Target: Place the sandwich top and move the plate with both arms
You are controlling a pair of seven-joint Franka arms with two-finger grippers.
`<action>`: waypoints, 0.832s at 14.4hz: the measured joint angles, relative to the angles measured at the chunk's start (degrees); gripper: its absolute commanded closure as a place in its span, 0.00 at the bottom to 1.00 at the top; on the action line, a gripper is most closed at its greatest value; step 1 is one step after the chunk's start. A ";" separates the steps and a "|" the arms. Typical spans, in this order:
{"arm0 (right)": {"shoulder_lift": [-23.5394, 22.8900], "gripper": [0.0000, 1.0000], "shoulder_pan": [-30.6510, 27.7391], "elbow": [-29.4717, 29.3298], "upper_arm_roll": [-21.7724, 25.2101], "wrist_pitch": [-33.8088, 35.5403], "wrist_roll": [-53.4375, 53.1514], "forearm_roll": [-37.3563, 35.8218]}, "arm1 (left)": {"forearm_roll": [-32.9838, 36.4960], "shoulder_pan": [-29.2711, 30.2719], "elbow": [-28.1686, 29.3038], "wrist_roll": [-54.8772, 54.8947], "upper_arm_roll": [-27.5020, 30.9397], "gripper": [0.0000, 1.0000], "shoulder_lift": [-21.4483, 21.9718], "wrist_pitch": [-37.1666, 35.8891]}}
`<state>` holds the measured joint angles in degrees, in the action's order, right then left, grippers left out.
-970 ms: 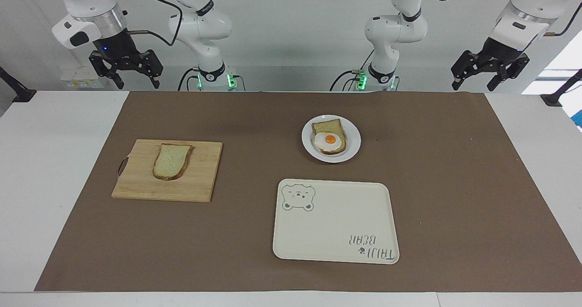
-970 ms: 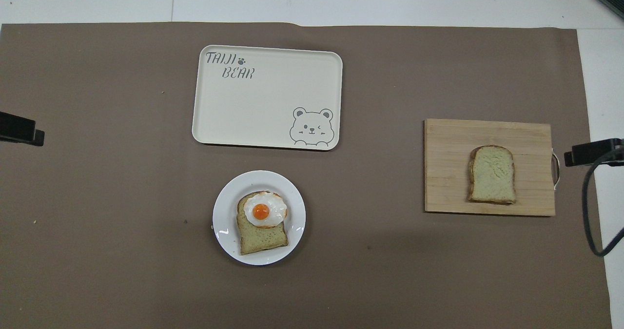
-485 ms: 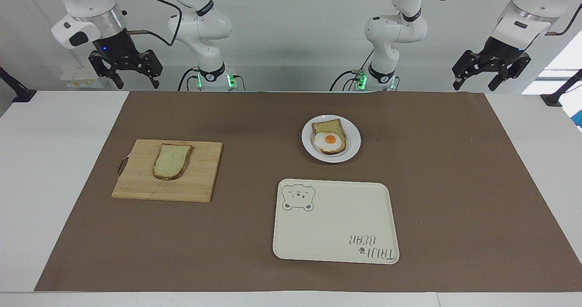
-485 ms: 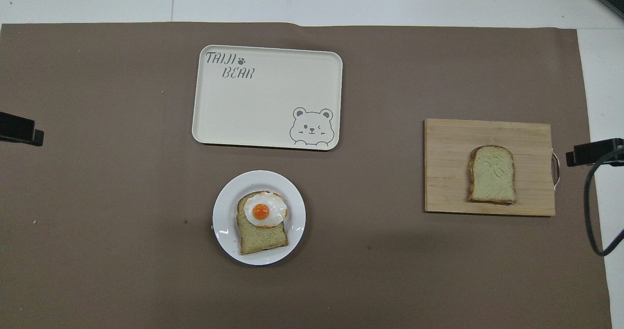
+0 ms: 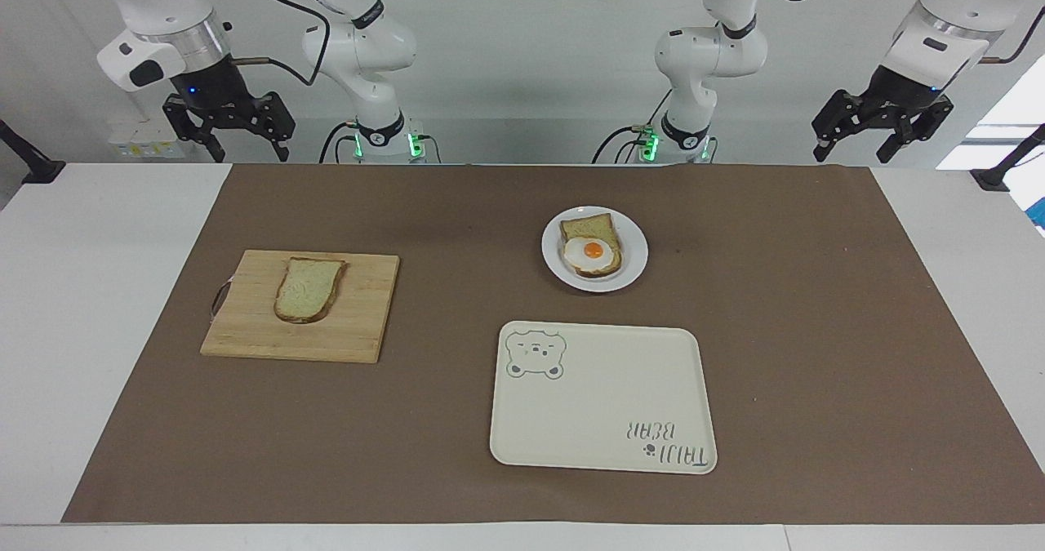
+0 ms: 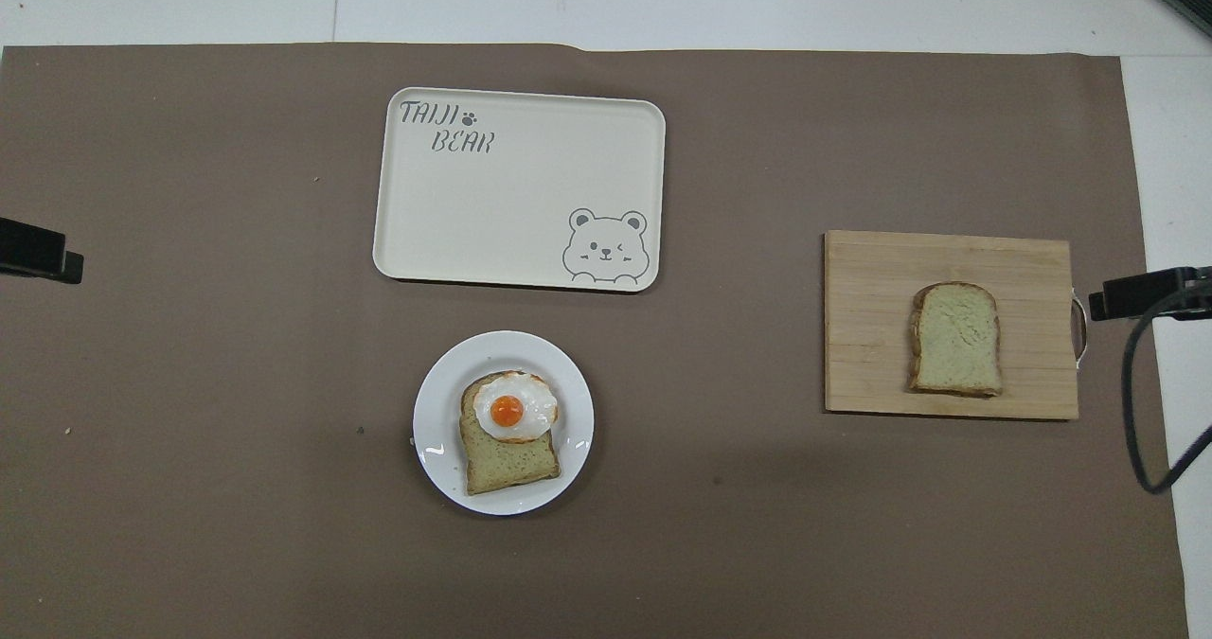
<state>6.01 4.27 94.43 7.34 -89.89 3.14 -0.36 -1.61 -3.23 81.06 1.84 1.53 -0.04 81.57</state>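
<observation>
- We see a white table (image 5: pixel 98 306) covered by a matte brown mat (image 5: pixel 457 208), with a pale wall at the robots' end.
- Our right gripper (image 5: pixel 227 131) hangs with its fingers spread and empty, over the table edge at its own end.
- The slice of bread (image 5: pixel 308 289) lies below and forward of it, flat on a wooden board (image 5: pixel 359 322), its long axis pointing away from the robots, rounded end farther.
- This arm is clearly the nearer one for the pickup, we judge.
- Our left gripper (image 5: pixel 882 131) waits, open and empty, over its own end.
- The glossy round plate (image 5: pixel 633 267) holds the egg slice (image 5: pixel 591 247); a cream tray (image 5: pixel 604 404) lies just past it.
- The bread looks soft and porous, with a brown crust.
</observation>
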 measured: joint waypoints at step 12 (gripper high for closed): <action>-6.21 0.00 -0.69 7.19 0.12 -14.15 0.00 3.87 | 0.00 0.01 0.00 -0.07 0.00 0.00 0.00 -0.04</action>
<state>-0.21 3.58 101.62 7.46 -104.04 3.14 3.51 -1.61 -3.22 81.06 1.77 1.53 -0.04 81.53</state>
